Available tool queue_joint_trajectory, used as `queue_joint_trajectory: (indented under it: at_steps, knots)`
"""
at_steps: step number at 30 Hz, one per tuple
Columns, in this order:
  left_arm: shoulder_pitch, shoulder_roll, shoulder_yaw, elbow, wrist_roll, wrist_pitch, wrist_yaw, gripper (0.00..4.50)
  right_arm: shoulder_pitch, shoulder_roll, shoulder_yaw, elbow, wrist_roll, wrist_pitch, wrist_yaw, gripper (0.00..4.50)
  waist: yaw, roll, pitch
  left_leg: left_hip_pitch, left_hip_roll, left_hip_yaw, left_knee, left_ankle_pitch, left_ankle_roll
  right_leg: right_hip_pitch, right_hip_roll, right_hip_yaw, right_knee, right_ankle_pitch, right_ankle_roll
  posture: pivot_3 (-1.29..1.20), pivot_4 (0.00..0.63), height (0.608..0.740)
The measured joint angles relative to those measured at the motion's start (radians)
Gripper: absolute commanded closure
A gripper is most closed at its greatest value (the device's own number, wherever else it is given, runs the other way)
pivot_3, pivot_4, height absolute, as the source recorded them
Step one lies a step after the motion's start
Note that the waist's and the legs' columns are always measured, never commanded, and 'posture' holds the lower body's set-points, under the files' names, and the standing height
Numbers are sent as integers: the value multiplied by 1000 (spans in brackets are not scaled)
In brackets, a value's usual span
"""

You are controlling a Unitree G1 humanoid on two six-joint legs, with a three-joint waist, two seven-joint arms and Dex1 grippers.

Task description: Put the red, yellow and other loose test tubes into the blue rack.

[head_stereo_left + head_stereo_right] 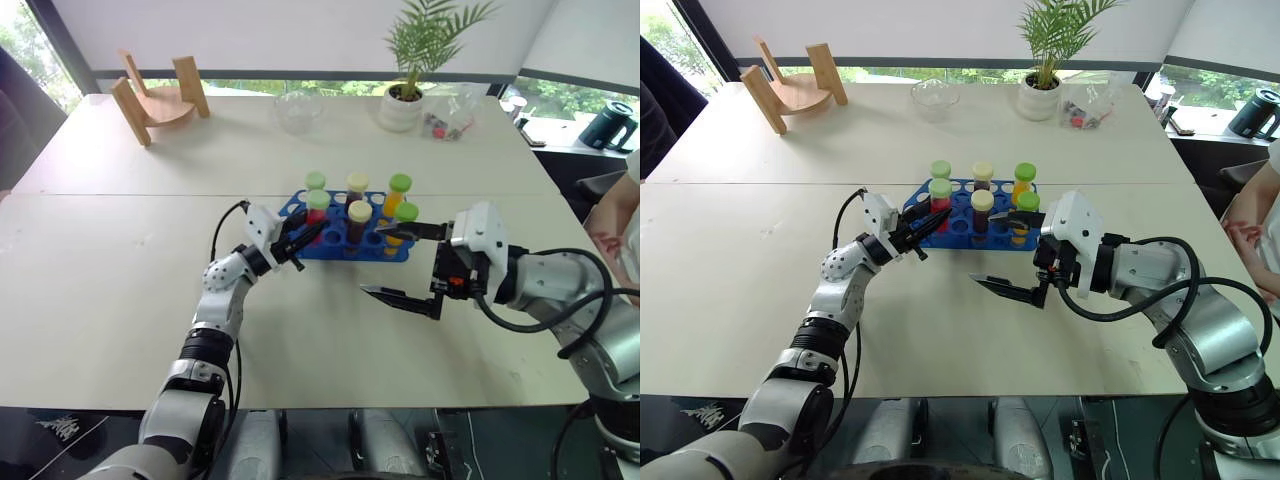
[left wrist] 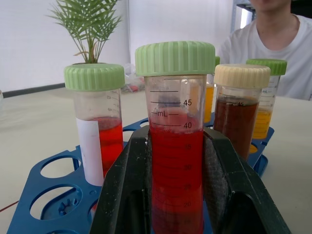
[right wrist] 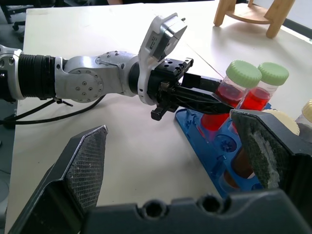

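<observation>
The blue rack (image 1: 300,204) stands mid-table and holds several capped tubes: red (image 2: 100,131), brown (image 2: 240,122) and yellow (image 1: 398,195). My left gripper (image 1: 303,237) is shut on a red test tube with a green cap (image 2: 175,146), upright at the rack's near left corner. Whether its lower end sits in a hole I cannot tell. My right gripper (image 1: 402,262) hangs open and empty just in front of the rack's right end. One of its fingers (image 1: 396,297) is over bare table and the other is by the rack's tubes. The right wrist view shows the left gripper (image 3: 195,95) clamping that tube.
A wooden stand (image 1: 160,95) is at the far left. A glass bowl (image 1: 298,110), a potted plant (image 1: 405,100) and a plastic bag (image 1: 450,120) line the far edge. A person (image 1: 625,220) sits at the right side. Bare table (image 1: 120,260) lies in front.
</observation>
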Motion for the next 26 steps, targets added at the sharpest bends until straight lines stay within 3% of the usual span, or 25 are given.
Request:
queue_joint_trajectory:
  at_steps: [1, 3, 6, 7, 11, 16, 20, 26]
  knots:
    - [0, 3, -1, 0, 1, 4, -2, 2679, 0, 0, 0, 0, 0, 1, 0, 0, 0, 0, 0, 0, 0, 0, 0, 0, 0, 0, 0, 0, 0, 0, 0, 0, 150, 740]
    - [-1, 20, -10, 1, 12, 18, -13, 1894, 0, 0, 0, -1, 1, 1, -1, 0, -2, 0, 0, 0, 0, 0, 0, 0, 0, 0, 0, 0, 0, 0, 0, 0, 150, 740]
    - [16, 40, -19, -3, 17, 51, -36, 287, 0, 0, 0, -1, 2, 2, -1, 0, -2, 0, 0, 0, 0, 0, 0, 0, 0, 0, 0, 0, 0, 0, 0, 0, 150, 740]
    - [27, 48, -20, -7, 17, 58, -40, 70, 1, 0, 0, -1, 3, 2, -1, 0, -2, 0, 0, 0, 0, 0, 0, 0, 0, 0, 0, 0, 0, 0, 0, 0, 150, 740]
    - [92, 132, -21, -131, 19, 126, -58, 70, 16, -1, -11, -2, 8, 3, -1, 0, -8, 0, 0, 0, 1, 0, -3, 0, 1, -1, 1, 0, 0, 0, 0, 0, 150, 740]
    - [233, 346, 10, -411, -42, 360, -120, 70, 67, -1, -66, 1, 20, 27, -23, 0, -7, 1, 0, 1, 2, 1, -8, 0, 1, -3, 0, 0, 0, 0, 0, 0, 150, 740]
    - [360, 495, 74, -643, -133, 546, -143, 70, 103, 1, -103, 18, 20, 37, -48, 0, -3, 1, 0, 1, 2, 1, -10, 0, 1, -3, -1, 0, -2, 0, -1, 0, 150, 740]
    - [492, 616, 215, -917, -292, 771, -114, 70, 132, -16, -147, 63, 21, 45, -31, 0, -4, 1, 1, 1, 2, 2, -10, 0, 0, -3, -2, 0, -3, -2, -4, 0, 150, 740]
